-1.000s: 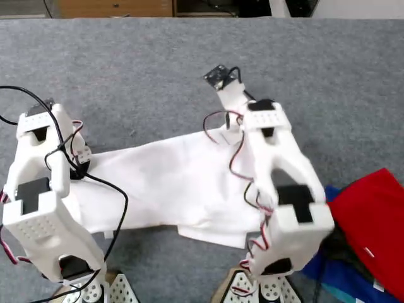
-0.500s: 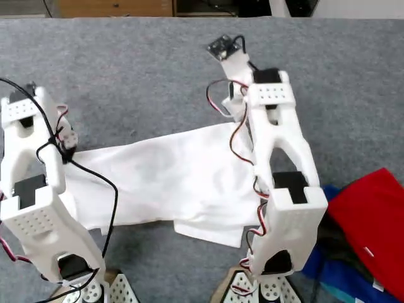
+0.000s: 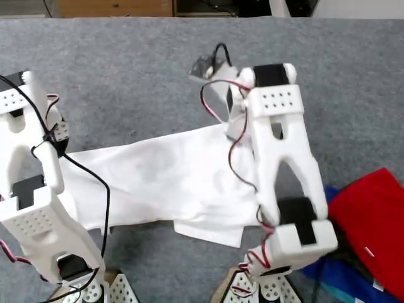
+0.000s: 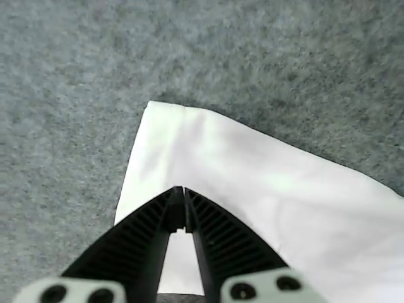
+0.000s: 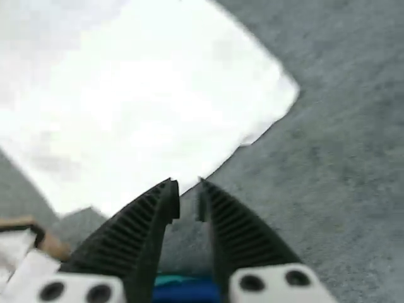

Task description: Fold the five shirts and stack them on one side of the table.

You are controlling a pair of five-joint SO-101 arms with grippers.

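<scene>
A white shirt (image 3: 164,183) lies folded flat across the middle of the grey table. My left gripper (image 4: 178,192) hangs shut a little above the shirt's left end (image 4: 252,183), with nothing in it. The left arm (image 3: 28,158) stands over that end. My right gripper (image 5: 187,183) is slightly open and holds nothing, above the grey cloth just off the shirt's far right corner (image 5: 158,101). The right arm (image 3: 274,101) rises over that corner. A red shirt (image 3: 369,221) and a blue one (image 3: 341,271) lie bunched at the near right.
Grey table cloth (image 3: 126,82) lies bare beyond the white shirt and to the far right. Dark fabric (image 3: 334,243) sits between the red and blue shirts. Wooden furniture (image 3: 113,7) runs behind the table's far edge.
Both arms have risen. The shirt's left end now lies stretched out flatter toward the left.
</scene>
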